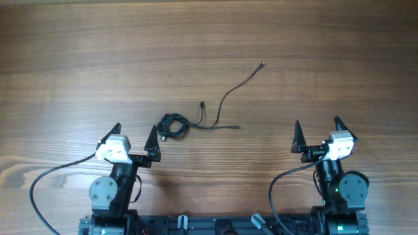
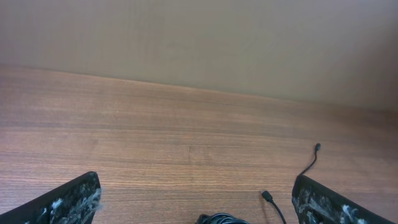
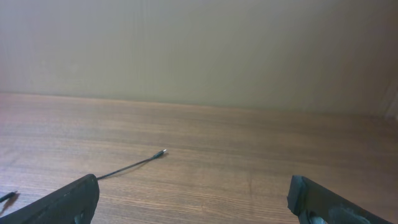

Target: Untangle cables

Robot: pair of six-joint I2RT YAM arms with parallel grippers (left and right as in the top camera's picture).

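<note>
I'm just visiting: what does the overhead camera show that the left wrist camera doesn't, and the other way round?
Only overhead: the right gripper, open, and the whole of the cables, a knotted coil plus a long strand trailing away across the wood. Only left wrist: the plain wall beyond the far edge. Both: the wooden table, the open left gripper and part of the cables with two plug ends.

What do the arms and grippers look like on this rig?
Both arms black. The left gripper and right gripper: two black pointed fingers each, white block at the wrist. A thick black cable loops from each wrist back to the base. Left fingers look scuffed white.
</note>
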